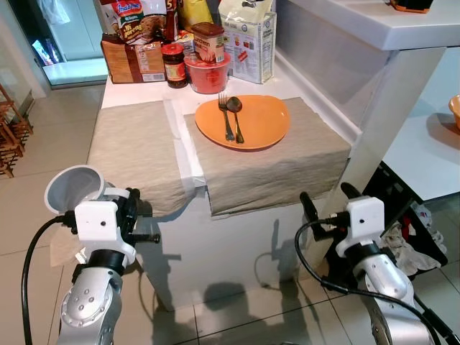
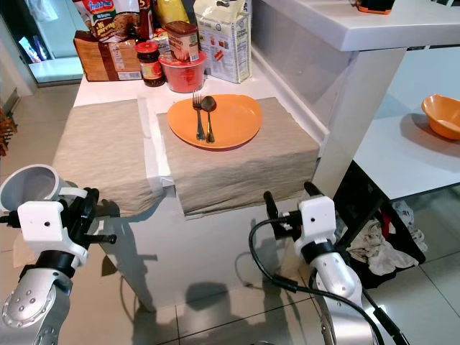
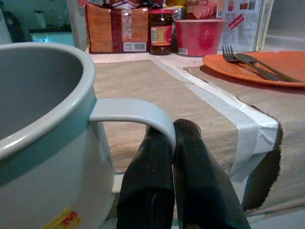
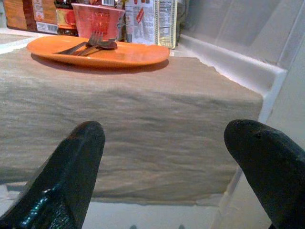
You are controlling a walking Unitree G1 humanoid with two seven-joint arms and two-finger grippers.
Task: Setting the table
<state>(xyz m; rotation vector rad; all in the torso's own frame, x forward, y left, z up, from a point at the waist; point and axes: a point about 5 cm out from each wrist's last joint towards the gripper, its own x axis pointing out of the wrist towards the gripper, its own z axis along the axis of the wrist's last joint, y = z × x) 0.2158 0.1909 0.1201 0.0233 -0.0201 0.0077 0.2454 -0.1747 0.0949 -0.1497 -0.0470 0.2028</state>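
I see a white table (image 1: 237,237) with two beige placemats side by side: the left placemat (image 1: 133,154) is bare, the right placemat (image 1: 277,169) carries an orange plate (image 1: 262,122). Food packages and jars (image 1: 187,50) crowd the table's far edge.

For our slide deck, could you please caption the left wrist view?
Left gripper holds white mug by its handle, facing placemats and orange plate.

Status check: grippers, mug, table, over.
Left gripper shut on white mug handle, short of table edge. Right gripper open, idle. Orange plate with fork, spoon set; left placemat bare.
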